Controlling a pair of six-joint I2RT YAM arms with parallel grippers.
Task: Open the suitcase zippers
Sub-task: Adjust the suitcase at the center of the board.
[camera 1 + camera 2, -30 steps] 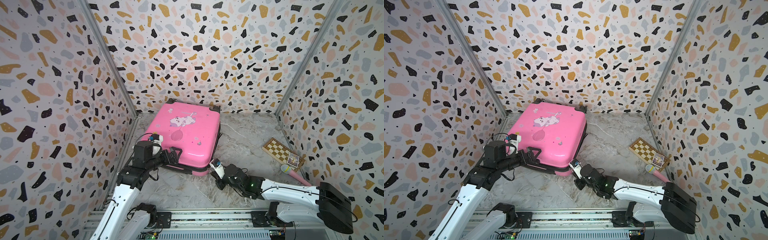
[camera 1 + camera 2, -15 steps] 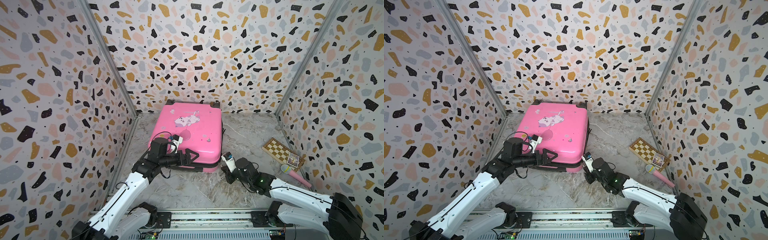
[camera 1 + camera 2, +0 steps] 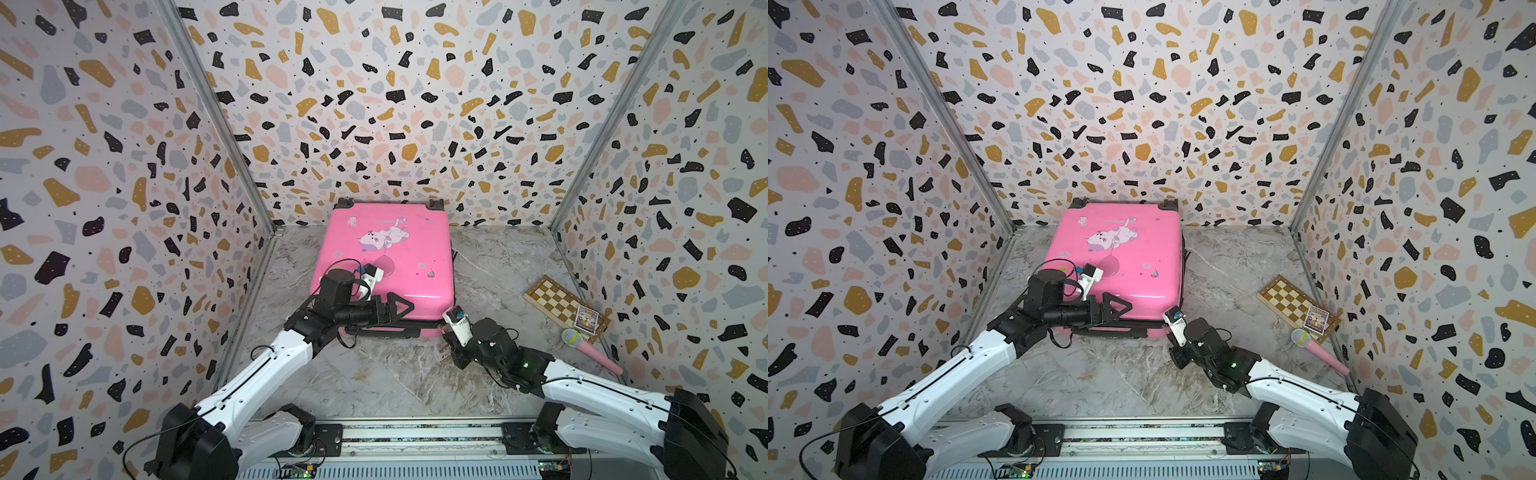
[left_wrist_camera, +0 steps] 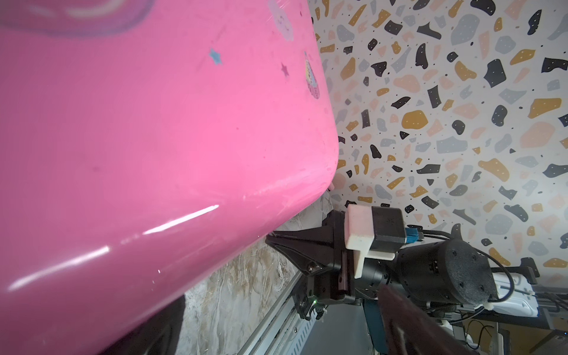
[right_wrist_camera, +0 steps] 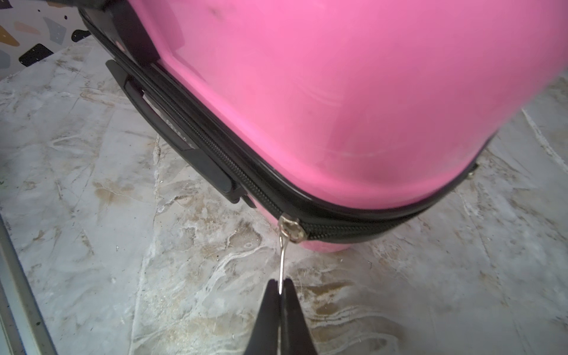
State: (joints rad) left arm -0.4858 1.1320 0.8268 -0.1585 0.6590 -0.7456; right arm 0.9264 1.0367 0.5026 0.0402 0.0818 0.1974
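Suitcase point(image 3: 386, 257) lies flat on the marbled floor point(image 3: 395, 382), printed shell up, wheel end at the back wall; black zipper band point(image 5: 338, 231) runs along its seam. The silver zipper pull point(image 5: 281, 261) is at the suitcase's near corner on the right arm's side, just past the black handle point(image 5: 172, 129). Right gripper point(image 5: 280, 287) is pressed together on the pull's thin tab. Left gripper point(image 3: 397, 316) is at the suitcase's near edge, jaws spread wide, one finger over the shell; contact cannot be told. Chessboard point(image 3: 559, 301) lies well apart from the suitcase on the right arm's side; pink microphone point(image 3: 590, 351) lies just beyond it, farther from the suitcase.
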